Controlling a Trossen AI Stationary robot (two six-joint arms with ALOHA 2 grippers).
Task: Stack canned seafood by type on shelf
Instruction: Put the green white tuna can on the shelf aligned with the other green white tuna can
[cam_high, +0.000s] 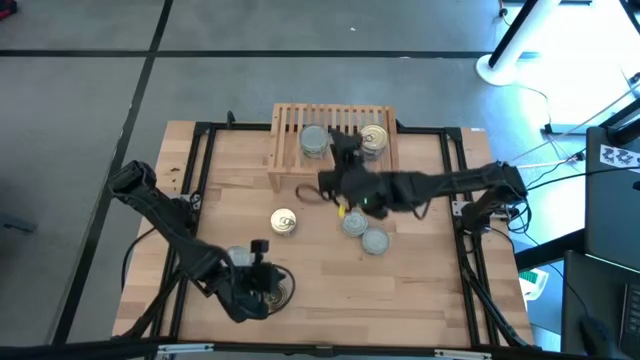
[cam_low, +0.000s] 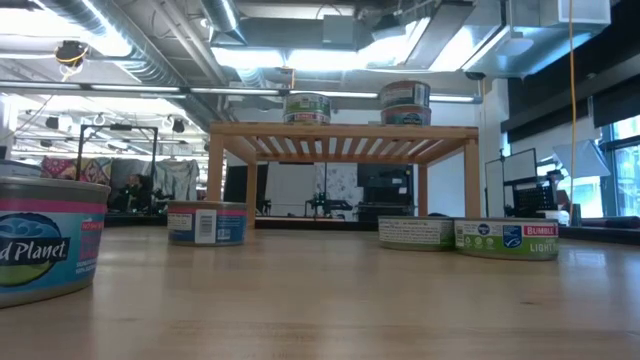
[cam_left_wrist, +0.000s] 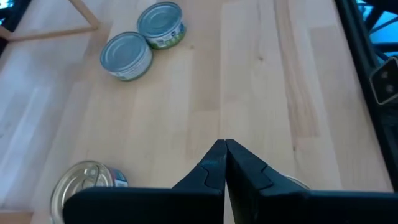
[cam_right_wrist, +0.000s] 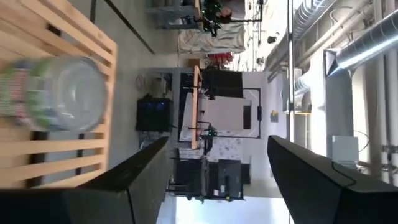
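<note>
The light-wood shelf (cam_high: 335, 135) stands at the table's far middle. On its slats sit a stack of two silver-topped tins (cam_high: 313, 140) and a stack of two tins with a gold top (cam_high: 374, 138), also in the low view (cam_low: 405, 103). My right gripper (cam_high: 346, 150) hangs open and empty over the shelf between them; its wrist view shows the silver tins (cam_right_wrist: 56, 93). On the table lie a gold-topped tin (cam_high: 283, 221) and two silver-topped tins (cam_high: 355, 224) (cam_high: 375, 241). My left gripper (cam_high: 258, 270) is shut near the front edge, over another tin (cam_high: 278, 292).
A black metal frame (cam_high: 200, 180) runs along the table's left, right and far sides. The tin near the front edge shows large at the low view's left (cam_low: 45, 240). Bare wood lies between the table tins and the front right corner (cam_high: 420, 300).
</note>
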